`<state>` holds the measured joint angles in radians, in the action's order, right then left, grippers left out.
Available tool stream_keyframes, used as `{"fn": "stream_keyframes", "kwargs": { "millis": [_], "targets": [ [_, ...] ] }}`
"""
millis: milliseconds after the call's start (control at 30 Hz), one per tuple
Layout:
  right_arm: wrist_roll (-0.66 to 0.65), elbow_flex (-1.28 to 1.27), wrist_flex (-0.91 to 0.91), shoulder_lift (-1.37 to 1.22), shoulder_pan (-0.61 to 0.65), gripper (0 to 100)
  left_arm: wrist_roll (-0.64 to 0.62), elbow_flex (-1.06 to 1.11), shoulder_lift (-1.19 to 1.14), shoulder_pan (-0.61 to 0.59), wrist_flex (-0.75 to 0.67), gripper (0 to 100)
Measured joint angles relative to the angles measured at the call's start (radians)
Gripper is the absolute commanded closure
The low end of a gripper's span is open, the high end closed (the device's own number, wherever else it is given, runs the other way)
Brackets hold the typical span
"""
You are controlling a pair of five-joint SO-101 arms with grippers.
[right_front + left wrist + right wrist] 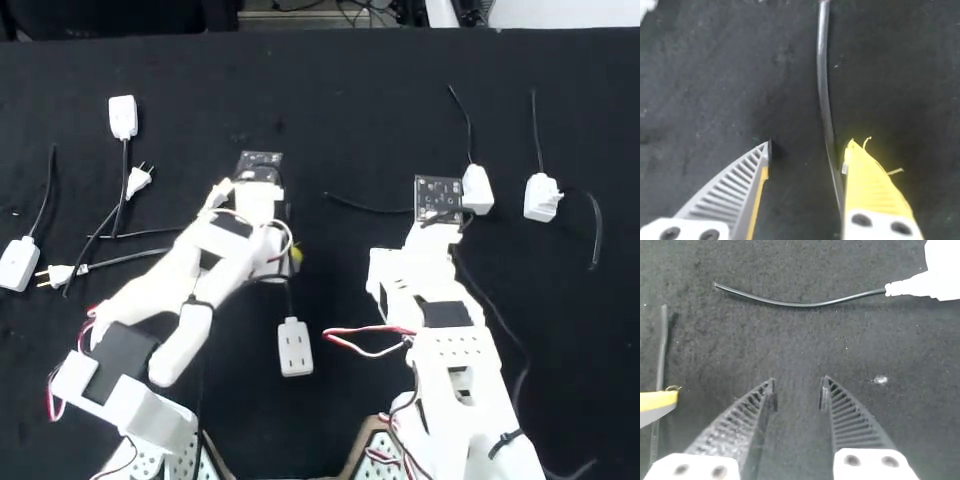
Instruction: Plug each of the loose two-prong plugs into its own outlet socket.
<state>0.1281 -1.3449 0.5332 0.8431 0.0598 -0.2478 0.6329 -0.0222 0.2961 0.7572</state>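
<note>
— Nearest the lens, the left gripper (807, 147) is seen low over the black cloth (715, 75), its jaws spread wide and nothing clamped between them. How much of the job can be counted as done?

— Part of it, as far as can be judged: two plugs at the right of the cloth are already seated in sockets. The right gripper (797, 390) is held part open over bare cloth, and nothing is carried in it. An outlet socket (295, 348) is seen lying near the middle of the cloth, toward the robot, with its slots unfilled. Two white pieces, the far block (122, 115) and the edge block (18, 262), are laid at the left side of the cloth. They are taken for sockets, though that cannot be confirmed. The upper plug (140, 180) and the lower plug (58, 272) are found near them, prongs bare, seated in nothing. Their insertion is therefore judged to be outstanding.

— And what is given by one view and withheld by another?

— By the high view the whole layout is supplied, loose plugs included. By the left wrist view a finer relation is settled: the black cord (824, 100) is run between the open jaws, just beside the yellow finger (870, 185), a spot masked from above by the left arm (200, 260). By the right wrist view a thin cord (800, 303) is shown joined to a white body (940, 280), well ahead of the right gripper.
</note>
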Motion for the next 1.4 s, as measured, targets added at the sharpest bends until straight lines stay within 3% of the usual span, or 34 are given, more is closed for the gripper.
{"fn": "stream_keyframes", "kwargs": {
  "millis": [333,500,800,900,1000,1133,1233,1400],
  "targets": [
    [0.0,0.0,0.0,0.0,0.0,86.1,0.023,0.009,0.034,-0.218,0.189,77],
    [0.0,0.0,0.0,0.0,0.0,86.1,0.141,0.074,0.152,-0.315,0.302,77],
    [0.0,0.0,0.0,0.0,0.0,86.1,0.437,0.373,0.443,-0.491,0.316,77],
    [0.0,0.0,0.0,0.0,0.0,86.1,0.476,0.388,0.562,-0.532,0.322,76],
    [0.0,0.0,0.0,0.0,0.0,86.1,0.427,0.388,0.68,-0.529,0.315,76],
    [0.0,0.0,0.0,0.0,0.0,86.1,0.232,0.393,0.749,-0.47,0.209,76],
    [0.0,0.0,0.0,0.0,0.0,86.1,0.124,0.41,0.727,-0.427,0.101,76],
    [0.0,0.0,0.0,0.0,0.0,86.1,0.051,0.407,0.578,-0.358,0.011,76]
  ]
}}
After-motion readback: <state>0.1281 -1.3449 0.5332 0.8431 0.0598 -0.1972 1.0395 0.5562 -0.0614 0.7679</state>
